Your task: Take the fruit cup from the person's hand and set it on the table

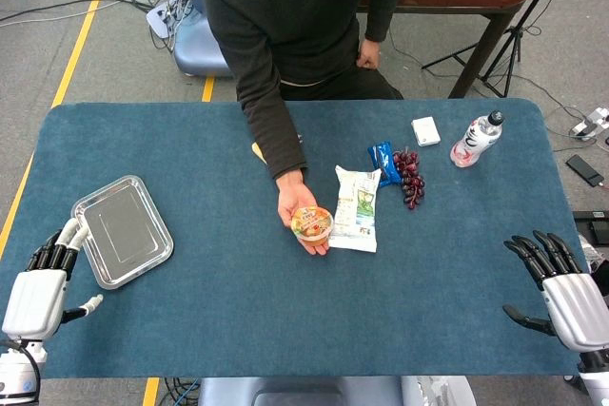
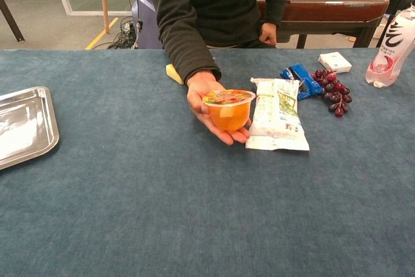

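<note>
The fruit cup (image 1: 311,223) (image 2: 228,109), clear with orange fruit and a printed lid, rests upright on the person's open palm (image 1: 303,208) (image 2: 211,107) over the middle of the blue table. My left hand (image 1: 46,287) lies open at the near left corner, fingers spread, holding nothing. My right hand (image 1: 559,287) lies open at the near right edge, also holding nothing. Both hands are far from the cup and show only in the head view.
A steel tray (image 1: 122,231) (image 2: 23,124) lies at the left. Right of the cup are a white snack bag (image 1: 356,208) (image 2: 277,115), a blue packet (image 1: 384,163), grapes (image 1: 410,177) (image 2: 332,92), a white box (image 1: 425,130) and a bottle (image 1: 476,140) (image 2: 390,50).
</note>
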`<state>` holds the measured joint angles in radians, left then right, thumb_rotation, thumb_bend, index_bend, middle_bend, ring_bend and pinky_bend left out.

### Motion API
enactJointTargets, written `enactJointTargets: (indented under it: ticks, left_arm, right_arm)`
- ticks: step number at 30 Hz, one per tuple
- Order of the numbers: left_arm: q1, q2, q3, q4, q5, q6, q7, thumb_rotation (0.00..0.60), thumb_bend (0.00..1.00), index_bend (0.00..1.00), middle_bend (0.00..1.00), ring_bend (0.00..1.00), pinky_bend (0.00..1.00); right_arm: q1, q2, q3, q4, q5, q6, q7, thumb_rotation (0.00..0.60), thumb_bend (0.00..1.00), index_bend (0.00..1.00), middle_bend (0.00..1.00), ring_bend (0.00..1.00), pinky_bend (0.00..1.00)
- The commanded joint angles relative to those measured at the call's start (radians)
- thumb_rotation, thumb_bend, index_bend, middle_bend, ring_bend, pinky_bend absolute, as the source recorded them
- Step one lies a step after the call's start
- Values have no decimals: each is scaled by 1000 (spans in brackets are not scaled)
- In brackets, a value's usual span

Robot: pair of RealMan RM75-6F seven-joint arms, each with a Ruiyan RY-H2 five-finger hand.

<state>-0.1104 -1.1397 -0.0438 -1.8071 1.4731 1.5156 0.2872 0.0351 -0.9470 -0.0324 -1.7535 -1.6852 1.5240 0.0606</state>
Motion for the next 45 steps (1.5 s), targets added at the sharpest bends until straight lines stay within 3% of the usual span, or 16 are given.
enactJointTargets:
  ticks: [1,9,14,22,28,34,45]
  left_arm:
    - [-1,-1,0,2,-3,-6,-2,600,119,0,0,0,126]
    - [-23,2,-8,16,6,-37,-18,600,119,0,0,0,127]
    - [-78,19,-18,32,32,-110,-71,600,119,0,0,0,127]
    - [-257,72,-29,51,170,-309,-246,600,119,0,0,0,126]
    - [-411,56,-58,79,229,-447,-341,600,119,0,0,0,99]
    - [-559,6,-93,112,244,-570,-416,600,119,0,0,0,97]
    - [-778,-102,-158,154,157,-783,-368,600,119,0,0,0,90]
  right_arm:
    - [2,-2,-1,0,-1,-3,0,600,105,148,143,0,58]
    - [4,1,1,-1,1,-5,-2,600,105,148,143,0,58]
    - [8,8,3,-12,-1,-7,-12,600,106,148,143,0,57]
    - [16,19,7,-38,-7,-14,-36,600,106,148,143,0,57]
    - [16,27,6,-56,-9,-16,-53,600,106,148,143,0,57]
    - [19,31,6,-69,-8,-24,-67,600,105,148,143,0,57]
    - [25,27,9,-69,11,-39,-71,600,106,148,143,0,57]
